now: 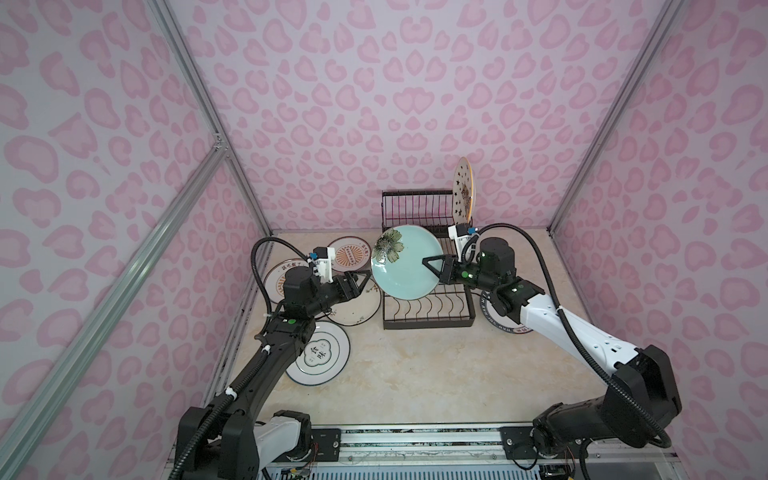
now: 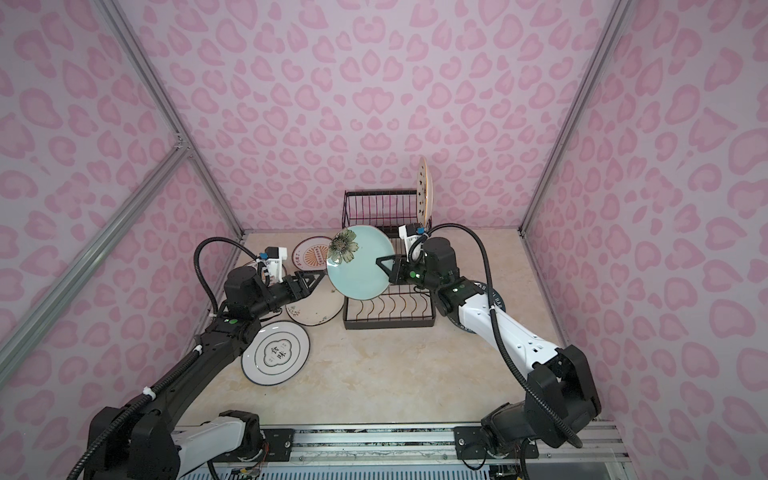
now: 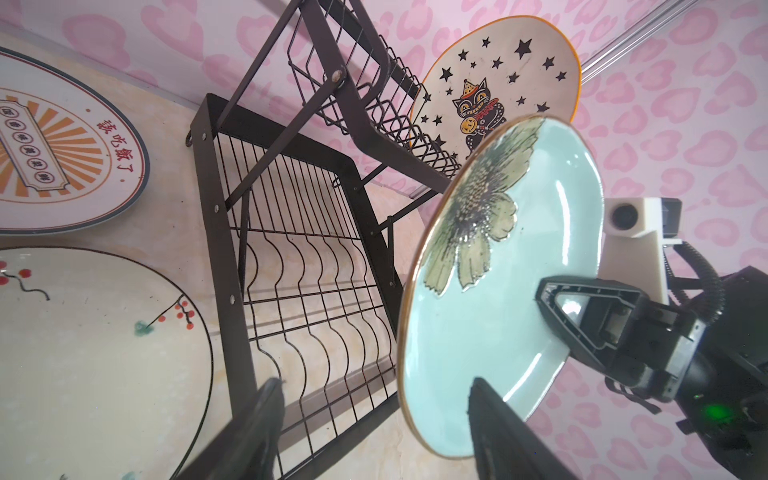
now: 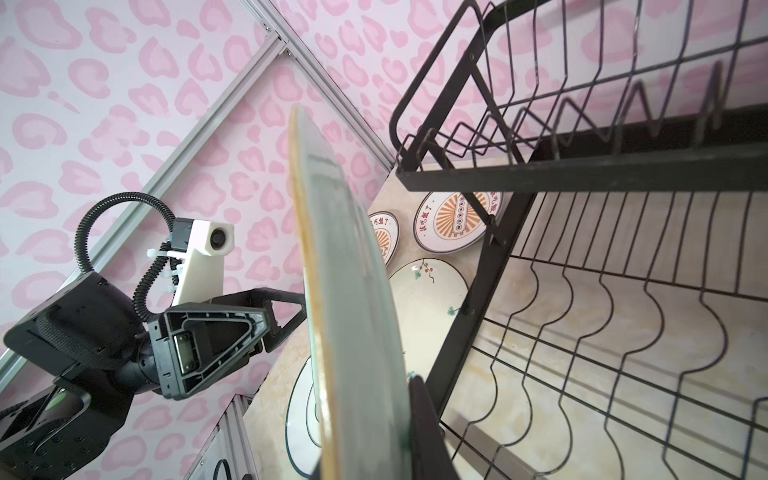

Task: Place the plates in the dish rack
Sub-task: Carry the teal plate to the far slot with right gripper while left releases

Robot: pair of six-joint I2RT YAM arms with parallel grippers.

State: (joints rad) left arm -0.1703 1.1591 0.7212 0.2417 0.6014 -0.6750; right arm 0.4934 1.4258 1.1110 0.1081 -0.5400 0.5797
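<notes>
One round cream ceramic plate with black stars and a cat (image 1: 463, 191) stands upright on edge in the raised upper basket of the black metal wire dish rack (image 1: 428, 324), at the basket's right end, just above centre in both top views. At centre frame, a round teal ceramic plate with a painted flower (image 1: 399, 274) is held off the table, steeply tilted, overlapping the rack's left half; whether it is over the rack's wavy lower tier or beside it is hard to judge. Five more round plates lie flat on the pale marbled tabletop (image 1: 436, 374): an orange-sunburst plate (image 1: 349, 255) left of the rack; a second orange-sunburst plate (image 1: 276, 276) farther left, mostly hidden by the left arm (image 1: 266, 365); a cream plate with a red-berried branch (image 1: 357, 311) partly under the left gripper (image 1: 363, 282); a white plate with a green ring and centre emblem (image 1: 322, 357) at lower left, its rim crossed by the arm; and a plate with a navy-lettered rim (image 1: 485, 307) right of the rack, largely covered by the right arm (image 1: 573, 332). The right gripper (image 1: 427, 264) reaches in level from the right, fingers clamped on the teal plate's right rim. The left gripper points at the plate's left rim, fingers spread apart; one fingertip (image 3: 498, 424) overlaps the rim in the left wrist view, and contact cannot be made out.
</notes>
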